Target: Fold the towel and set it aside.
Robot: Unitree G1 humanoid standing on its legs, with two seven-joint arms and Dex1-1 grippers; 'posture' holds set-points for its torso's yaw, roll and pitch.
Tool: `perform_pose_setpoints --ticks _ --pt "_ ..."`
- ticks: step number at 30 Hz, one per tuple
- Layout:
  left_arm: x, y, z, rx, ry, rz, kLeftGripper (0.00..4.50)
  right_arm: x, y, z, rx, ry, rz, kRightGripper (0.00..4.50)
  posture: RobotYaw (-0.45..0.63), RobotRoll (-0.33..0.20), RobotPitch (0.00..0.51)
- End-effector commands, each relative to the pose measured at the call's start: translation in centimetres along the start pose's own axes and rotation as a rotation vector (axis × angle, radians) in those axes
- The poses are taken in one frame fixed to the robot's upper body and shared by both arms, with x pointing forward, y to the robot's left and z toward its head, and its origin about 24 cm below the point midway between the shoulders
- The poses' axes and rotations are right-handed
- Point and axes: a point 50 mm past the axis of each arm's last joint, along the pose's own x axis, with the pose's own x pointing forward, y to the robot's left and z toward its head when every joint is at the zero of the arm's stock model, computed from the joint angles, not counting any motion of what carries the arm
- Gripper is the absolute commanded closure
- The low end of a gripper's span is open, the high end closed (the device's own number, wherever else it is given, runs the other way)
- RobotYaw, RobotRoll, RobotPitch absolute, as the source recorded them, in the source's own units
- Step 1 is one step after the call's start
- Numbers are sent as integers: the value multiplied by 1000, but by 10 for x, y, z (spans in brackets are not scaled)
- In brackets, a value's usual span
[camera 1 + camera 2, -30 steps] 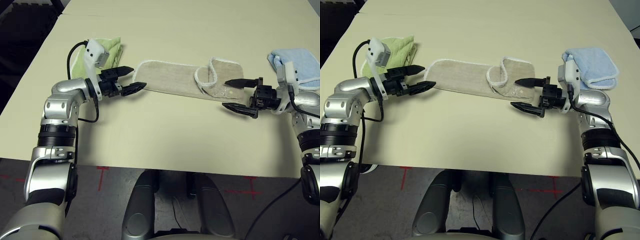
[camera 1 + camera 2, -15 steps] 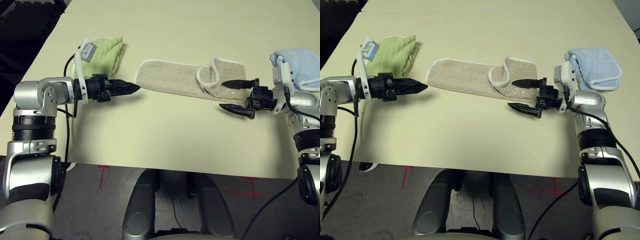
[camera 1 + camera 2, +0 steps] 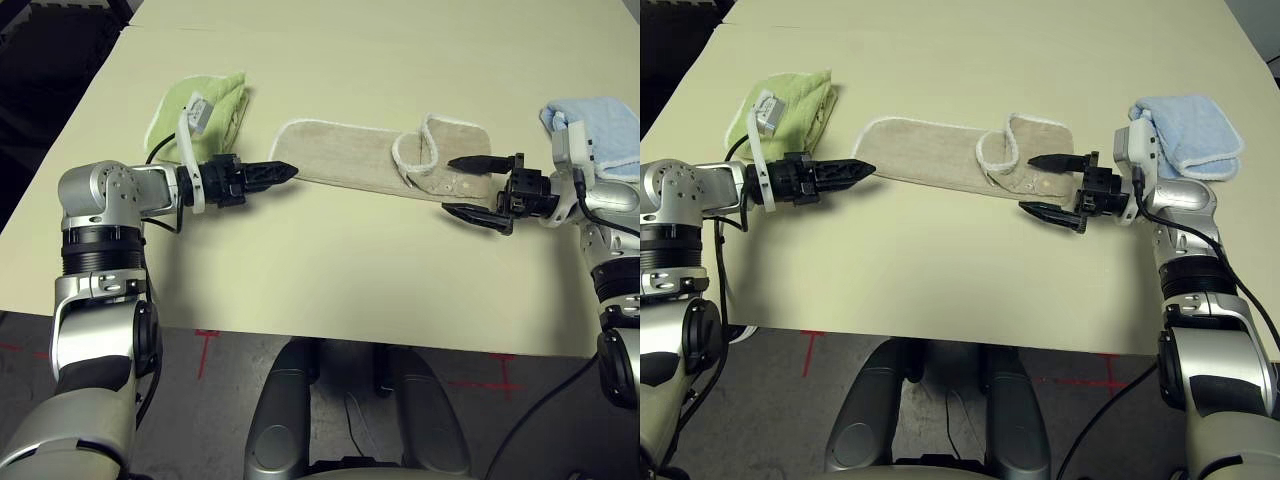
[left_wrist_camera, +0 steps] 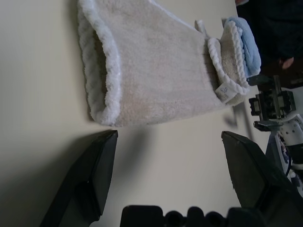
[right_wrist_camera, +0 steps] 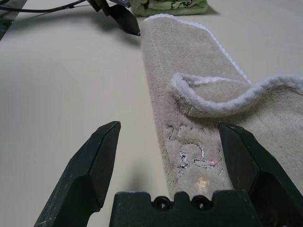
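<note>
On the cream desk [image 3: 330, 270], the left tool [image 3: 283, 172] at centre left and the right tool [image 3: 463, 186] at centre right both stand wide and hold nothing. Between them the towel [image 3: 350, 160] lies as a long strip, its right end curled over. Farther off, a green towel [image 3: 205, 105] lies at upper left and a blue towel [image 3: 600, 125] at the right edge.

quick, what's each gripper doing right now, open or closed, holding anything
Left gripper: open, holding nothing, at the left end of the towel.
Right gripper: open, holding nothing, at the towel's right end.

Beige towel [image 3: 375, 163] lies folded lengthwise, right end curled.
</note>
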Motion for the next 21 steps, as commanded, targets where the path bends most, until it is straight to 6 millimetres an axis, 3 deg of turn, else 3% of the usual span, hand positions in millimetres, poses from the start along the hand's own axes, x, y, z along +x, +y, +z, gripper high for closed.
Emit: perform_pose_setpoints --ticks 1,11,21 --pt "1 11 4 -28 -57 74 0 -7 1 1 -8 17 -7 39 39 0 339" --pt "6 11 15 -43 -115 95 0 -7 1 1 -14 22 -10 39 38 0 336" --pt "-5 3 4 -69 30 64 0 -6 -1 2 -18 23 -16 39 46 0 337"
